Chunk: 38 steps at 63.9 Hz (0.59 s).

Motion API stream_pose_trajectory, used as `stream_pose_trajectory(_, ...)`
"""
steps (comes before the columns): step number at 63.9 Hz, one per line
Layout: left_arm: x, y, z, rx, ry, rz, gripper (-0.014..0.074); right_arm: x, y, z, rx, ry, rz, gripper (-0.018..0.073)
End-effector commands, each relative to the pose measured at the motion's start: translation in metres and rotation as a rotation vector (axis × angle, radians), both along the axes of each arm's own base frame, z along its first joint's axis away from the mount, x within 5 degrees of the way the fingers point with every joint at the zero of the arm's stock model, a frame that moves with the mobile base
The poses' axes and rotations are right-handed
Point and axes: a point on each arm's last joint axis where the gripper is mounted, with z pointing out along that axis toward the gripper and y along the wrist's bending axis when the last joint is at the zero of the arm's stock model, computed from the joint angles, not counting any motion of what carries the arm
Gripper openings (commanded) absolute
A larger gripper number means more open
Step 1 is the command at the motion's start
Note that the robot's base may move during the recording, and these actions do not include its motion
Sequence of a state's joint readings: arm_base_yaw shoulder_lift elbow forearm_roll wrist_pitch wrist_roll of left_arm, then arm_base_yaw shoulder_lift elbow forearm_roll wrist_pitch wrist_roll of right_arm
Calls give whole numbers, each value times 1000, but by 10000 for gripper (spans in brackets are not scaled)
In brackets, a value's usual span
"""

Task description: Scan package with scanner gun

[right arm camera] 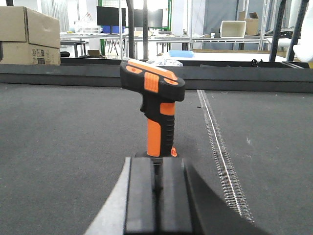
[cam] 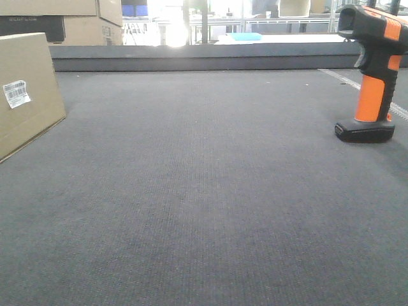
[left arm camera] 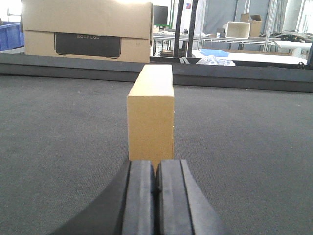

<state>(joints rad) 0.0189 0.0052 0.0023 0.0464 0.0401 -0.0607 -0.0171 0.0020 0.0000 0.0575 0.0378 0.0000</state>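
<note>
Straight ahead of the left pincer, just beyond its tips, the package stands end-on on the grey tabletop; fingers pressed together, holding nothing. Right pincer likewise pressed together and empty, with the scanner gun upright just past it. Front view: package far left, scanner far right, well apart.

The package is matt brown cardboard bearing a white paper label. The scanner gun is smooth black and orange plastic, faintly glossy. The table wears dark grey, rough-woven matt fabric.
</note>
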Motion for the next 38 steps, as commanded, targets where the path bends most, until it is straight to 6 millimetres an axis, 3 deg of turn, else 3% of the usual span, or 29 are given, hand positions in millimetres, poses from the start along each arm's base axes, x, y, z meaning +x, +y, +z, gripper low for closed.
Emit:
stream_pose_trajectory(1,-1,0,3,0,-30,-8,-111,0,0,2,0,-23,0,-165)
stream_pose_trajectory(38,-1,-1,4,0,-36,-8,-111,0,0,2,0,-23,0,-165)
